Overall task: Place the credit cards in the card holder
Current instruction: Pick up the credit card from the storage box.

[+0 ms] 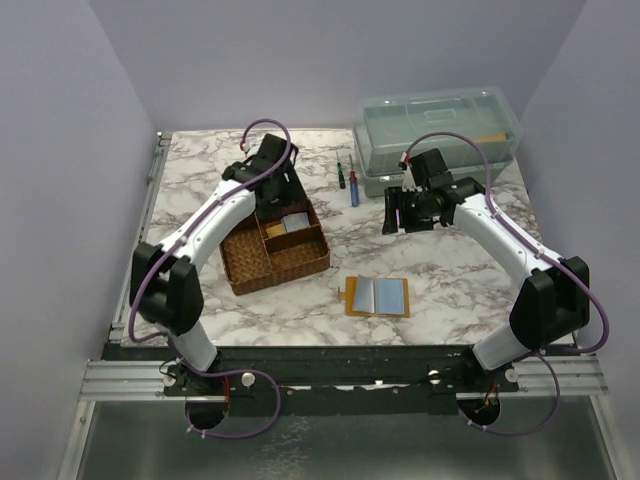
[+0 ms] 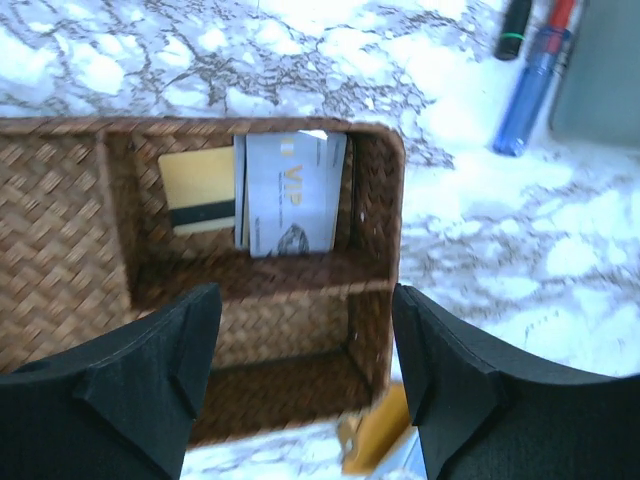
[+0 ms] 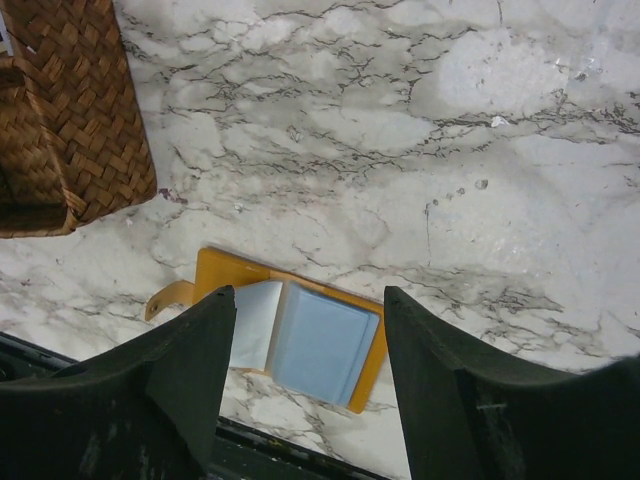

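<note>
The left tool point(image 2: 305, 345) hangs with its two black fingers spread wide and nothing between them, straight above the brown woven tray point(image 2: 375, 200), over the small compartments at the tray's right end. In the farther of those compartments lie the credit cards point(image 2: 292, 195): a pale grey one printed "VIP" on top, its edge overlapping a gold one with a dark stripe. Both rest against the tray's inner walls, untouched by the fingers.

The right tool point(image 3: 305, 335) is partly open and grips nothing. It hovers over the marble bench point(image 1: 450, 290), out to the right of the tray and apart from it. The card holder point(image 3: 325, 345) lies flat and unfolded on the bench off the tray's near right corner, towards the arm bases, close to the tray but not touching it. Its mustard-orange edge frames the pale blue-grey inner face turned upward.

Past the tray's far right corner a blue-and-red screwdriver point(image 2: 528, 95) and a thinner dark tool point(image 2: 515, 25) lie side by side, and a clear lidded box point(image 1: 435, 135) stands beyond them, farther right of the tray
</note>
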Controlling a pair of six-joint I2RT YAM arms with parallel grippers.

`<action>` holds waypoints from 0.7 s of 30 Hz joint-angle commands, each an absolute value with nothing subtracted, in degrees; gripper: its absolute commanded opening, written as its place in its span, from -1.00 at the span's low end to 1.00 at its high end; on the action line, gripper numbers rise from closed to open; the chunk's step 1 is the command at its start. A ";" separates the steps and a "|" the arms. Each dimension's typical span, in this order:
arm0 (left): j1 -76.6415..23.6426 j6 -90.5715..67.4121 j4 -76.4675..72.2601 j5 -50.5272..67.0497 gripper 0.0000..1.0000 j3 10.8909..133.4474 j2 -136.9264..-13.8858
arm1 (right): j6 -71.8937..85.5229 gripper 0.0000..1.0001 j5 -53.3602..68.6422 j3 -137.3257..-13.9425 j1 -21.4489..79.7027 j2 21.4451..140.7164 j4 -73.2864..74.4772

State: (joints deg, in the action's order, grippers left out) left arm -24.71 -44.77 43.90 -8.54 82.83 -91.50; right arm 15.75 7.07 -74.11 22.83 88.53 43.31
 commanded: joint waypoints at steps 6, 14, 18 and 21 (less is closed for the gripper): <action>-26.89 -50.05 47.85 -19.97 0.44 94.91 -110.23 | 13.10 0.32 6.47 -73.56 21.71 87.01 46.49; -26.48 -51.99 48.69 -18.33 0.47 97.83 -117.45 | 12.94 0.33 6.53 -72.43 20.50 86.05 46.59; -26.36 -50.95 48.56 -17.95 0.52 97.72 -118.67 | 12.99 0.34 6.42 -72.26 20.10 86.07 46.81; -25.86 -50.25 48.45 -16.51 0.58 96.31 -118.34 | 13.05 0.34 6.71 -72.25 19.95 86.56 46.69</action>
State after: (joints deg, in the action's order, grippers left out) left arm -26.57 -50.74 47.16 -17.06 96.66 -118.13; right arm 13.82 7.05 -72.88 20.49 87.61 45.45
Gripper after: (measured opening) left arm 0.766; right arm 0.670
